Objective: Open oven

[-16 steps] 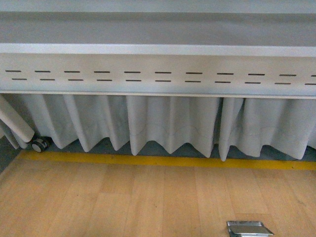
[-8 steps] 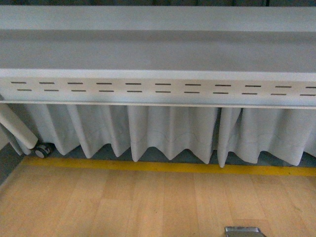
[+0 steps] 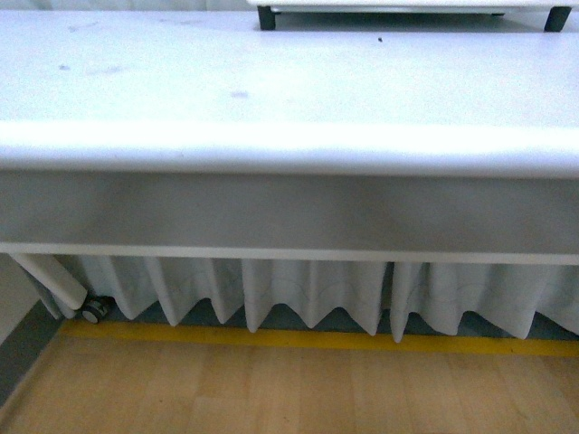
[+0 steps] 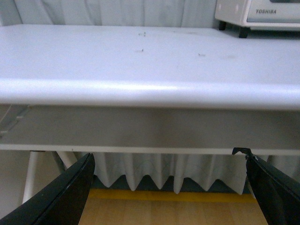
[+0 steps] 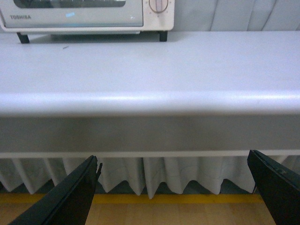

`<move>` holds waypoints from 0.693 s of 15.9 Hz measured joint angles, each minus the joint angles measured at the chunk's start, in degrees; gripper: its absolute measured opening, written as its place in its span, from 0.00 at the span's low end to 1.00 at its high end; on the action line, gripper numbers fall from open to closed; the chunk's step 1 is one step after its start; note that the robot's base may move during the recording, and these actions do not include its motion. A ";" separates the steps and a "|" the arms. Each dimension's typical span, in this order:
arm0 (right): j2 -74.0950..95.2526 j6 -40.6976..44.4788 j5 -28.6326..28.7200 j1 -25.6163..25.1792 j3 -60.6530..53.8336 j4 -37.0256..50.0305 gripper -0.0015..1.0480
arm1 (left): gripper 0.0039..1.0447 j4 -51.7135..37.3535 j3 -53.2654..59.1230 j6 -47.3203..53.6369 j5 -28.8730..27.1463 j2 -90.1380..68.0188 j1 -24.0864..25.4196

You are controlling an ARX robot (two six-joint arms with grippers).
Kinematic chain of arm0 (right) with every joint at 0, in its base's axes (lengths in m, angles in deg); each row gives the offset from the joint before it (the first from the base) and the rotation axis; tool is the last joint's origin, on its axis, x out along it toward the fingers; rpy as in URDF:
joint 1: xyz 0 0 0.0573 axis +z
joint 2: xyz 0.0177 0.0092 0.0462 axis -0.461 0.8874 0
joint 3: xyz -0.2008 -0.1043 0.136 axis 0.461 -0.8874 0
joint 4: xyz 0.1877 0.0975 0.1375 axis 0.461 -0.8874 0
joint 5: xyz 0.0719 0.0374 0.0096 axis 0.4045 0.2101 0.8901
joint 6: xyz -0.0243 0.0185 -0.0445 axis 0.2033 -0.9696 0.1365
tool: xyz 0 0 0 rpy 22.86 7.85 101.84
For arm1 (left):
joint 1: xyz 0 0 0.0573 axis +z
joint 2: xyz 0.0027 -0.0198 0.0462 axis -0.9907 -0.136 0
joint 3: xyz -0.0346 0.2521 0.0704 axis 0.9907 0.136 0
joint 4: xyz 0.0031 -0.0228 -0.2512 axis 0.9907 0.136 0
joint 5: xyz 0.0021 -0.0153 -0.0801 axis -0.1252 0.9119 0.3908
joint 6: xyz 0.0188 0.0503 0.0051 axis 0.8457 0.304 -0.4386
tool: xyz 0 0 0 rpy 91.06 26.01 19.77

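Note:
The oven [image 5: 89,16] is a cream-white Toshiba box with black feet, standing at the back of the white table [image 5: 187,61]. One beige knob [image 5: 158,4] and the lower edge of its glass door show in the right wrist view. In the left wrist view only a corner of the oven [image 4: 262,14] appears. The front view catches just the oven's base and feet [image 3: 407,7]. My left gripper [image 4: 168,187] and right gripper [image 5: 173,187] are both open and empty. They hang below the table's front edge, well short of the oven.
The table's thick rounded front edge [image 3: 289,149] spans the whole front view. Under it hangs a pleated white skirt [image 3: 308,289]. A yellow floor line [image 3: 308,339], wooden floor and a castor wheel [image 3: 93,310] at the lower left also show.
The front view has risen. The slotted panel has passed out of sight, the tabletop and the oven's base have come into view, and the metal piece on the floor has left the frame.

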State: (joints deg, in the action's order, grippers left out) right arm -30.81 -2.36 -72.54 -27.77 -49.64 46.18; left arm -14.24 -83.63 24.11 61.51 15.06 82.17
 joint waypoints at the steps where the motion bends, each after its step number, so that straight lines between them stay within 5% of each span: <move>1: 0.00 -0.02 -0.04 0.00 0.00 -0.02 0.94 | 0.94 0.00 -0.02 0.00 0.04 0.00 0.00; 11: 0.02 -0.02 -0.02 0.00 0.00 -0.04 0.94 | 0.94 -0.07 -0.02 0.04 0.09 0.00 0.00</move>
State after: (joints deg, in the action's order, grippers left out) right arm -30.79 -2.38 -72.56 -27.77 -49.64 46.14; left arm -14.30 -83.65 24.16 61.60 15.06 82.17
